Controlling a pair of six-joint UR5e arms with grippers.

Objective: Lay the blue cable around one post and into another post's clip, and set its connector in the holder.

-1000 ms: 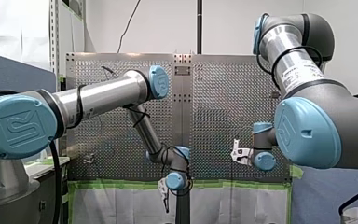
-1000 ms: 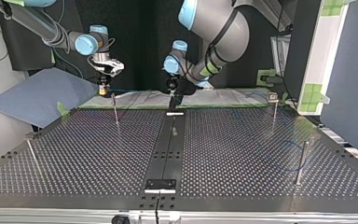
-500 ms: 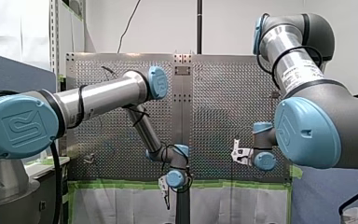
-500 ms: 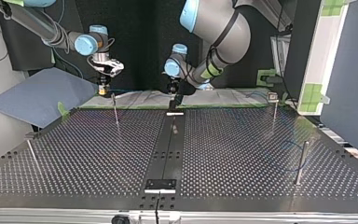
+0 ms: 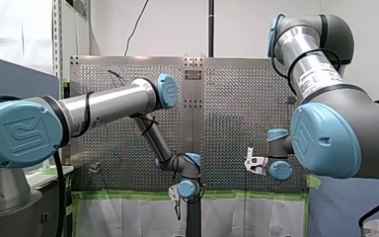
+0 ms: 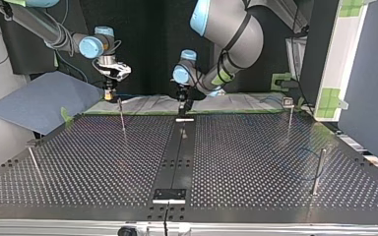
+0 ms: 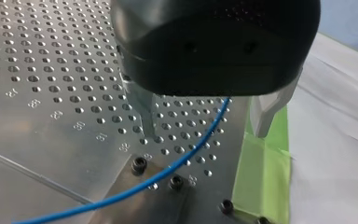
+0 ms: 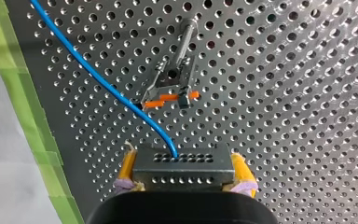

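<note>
Short of the clip post [image 8: 172,79], my right gripper [image 8: 182,160] clamps the connector [image 8: 182,175]; my left gripper [image 7: 205,130] gapes (blue cable [image 7: 121,193] loose between), so slack could slip past it.

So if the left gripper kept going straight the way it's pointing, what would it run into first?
Probably the blue cable, which runs between my left gripper's open fingers. The perforated table lies just beyond it. I cannot tell how far off the cable is.

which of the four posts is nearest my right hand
The thin post at the far edge, in the top view's left half, right beside my right hand. The other posts stand well away from that hand.
</note>
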